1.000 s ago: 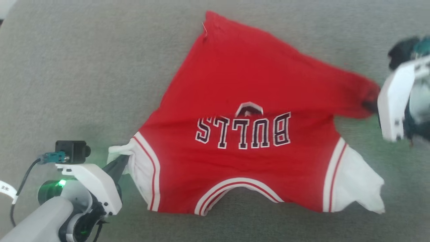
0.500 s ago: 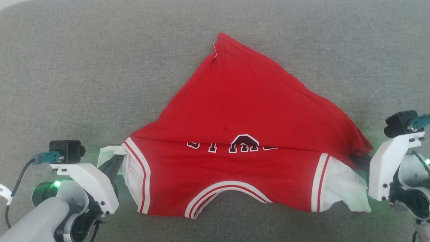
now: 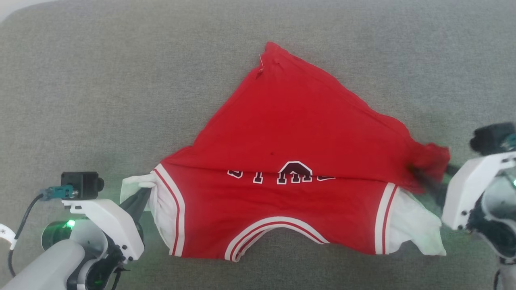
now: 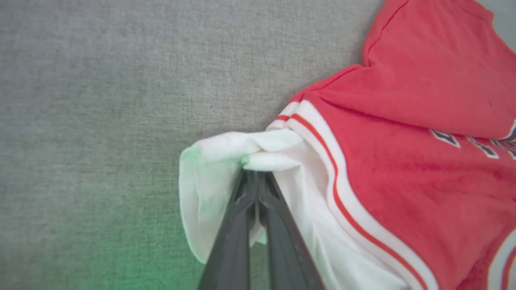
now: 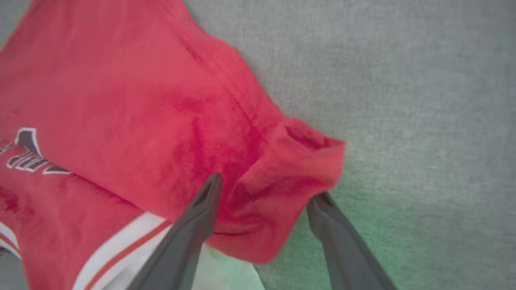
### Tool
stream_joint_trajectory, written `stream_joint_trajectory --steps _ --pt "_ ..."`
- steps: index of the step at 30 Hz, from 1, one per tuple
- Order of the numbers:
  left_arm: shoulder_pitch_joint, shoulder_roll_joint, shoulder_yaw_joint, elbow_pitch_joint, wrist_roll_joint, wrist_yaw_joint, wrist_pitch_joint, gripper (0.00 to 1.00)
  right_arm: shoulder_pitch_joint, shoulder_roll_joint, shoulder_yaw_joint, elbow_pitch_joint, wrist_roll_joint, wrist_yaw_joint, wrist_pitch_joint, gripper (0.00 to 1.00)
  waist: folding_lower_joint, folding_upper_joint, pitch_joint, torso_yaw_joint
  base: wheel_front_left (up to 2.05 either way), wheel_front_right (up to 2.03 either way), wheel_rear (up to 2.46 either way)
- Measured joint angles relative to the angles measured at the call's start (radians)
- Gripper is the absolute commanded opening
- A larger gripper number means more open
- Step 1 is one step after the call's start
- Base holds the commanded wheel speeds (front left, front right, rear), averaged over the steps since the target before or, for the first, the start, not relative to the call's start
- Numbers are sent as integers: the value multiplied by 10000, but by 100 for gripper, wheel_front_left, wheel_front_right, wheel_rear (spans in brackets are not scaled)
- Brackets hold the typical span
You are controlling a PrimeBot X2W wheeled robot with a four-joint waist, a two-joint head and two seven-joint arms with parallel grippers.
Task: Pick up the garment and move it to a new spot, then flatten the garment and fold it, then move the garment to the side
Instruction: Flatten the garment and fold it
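Observation:
The garment [image 3: 290, 137] is a red jersey shirt with white sleeves, lying on the grey cloth surface with its red hem part folded down over the black lettering. My left gripper [image 3: 141, 192] is shut on the white sleeve at the garment's left end; the left wrist view shows its fingers [image 4: 242, 217] pressed together in the white cloth [image 4: 225, 157]. My right gripper [image 5: 266, 191] stands open at the garment's right end, its two fingers apart on either side of a bunched red corner [image 5: 294, 161]. In the head view that corner [image 3: 433, 159] lies just left of the right gripper [image 3: 437, 181].
The grey cloth surface [image 3: 100, 100] spreads wide around the garment on all sides. A pale edge shows at the far upper left corner [image 3: 12, 6].
The right gripper has opened and let go of the red corner, which now lies bunched between its fingers. The red part has been folded down over the lettering. The left gripper keeps its hold.

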Motion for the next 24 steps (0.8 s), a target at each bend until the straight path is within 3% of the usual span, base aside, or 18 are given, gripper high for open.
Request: stream_joint_trajectory --steps 7,12,24 --pt "81 -104 -40 -109 2 -2 -56 0 -477 -207 -176 -1611 -102 -4 339 100 0 0 15 206 0 0 0" --pt "4 -299 -107 -98 4 -92 -88 0 -1553 -416 228 -1778 -111 -4 556 100 0 0 116 490 0 0 0" --pt "-902 -1496 -734 489 407 -692 -2 0 -5209 -1118 2309 1534 249 -6 311 100 0 0 465 2010 0 0 0"
